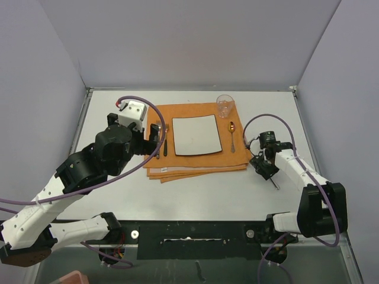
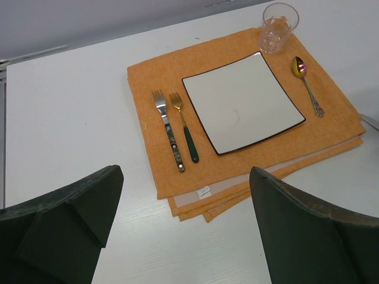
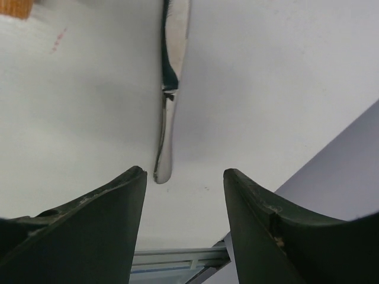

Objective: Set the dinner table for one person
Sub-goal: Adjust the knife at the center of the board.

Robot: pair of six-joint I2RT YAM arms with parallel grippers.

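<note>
Beside the placemat (image 1: 195,163), right claw (image 3: 183,177) (parted) points at knife (image 3: 167,130)

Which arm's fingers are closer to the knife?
Right. The right fingers sit at one end of the knife, beside the placemat; the left fingers are across the plate, by the forks.

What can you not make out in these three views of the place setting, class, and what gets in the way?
- Right wrist view: the far end of the knife is cut off by the top edge.
- Top view: the right gripper hides most of the knife.
- Left wrist view: the label on the placemat is too small to read; all but the tip of the knife is out of frame.
</note>
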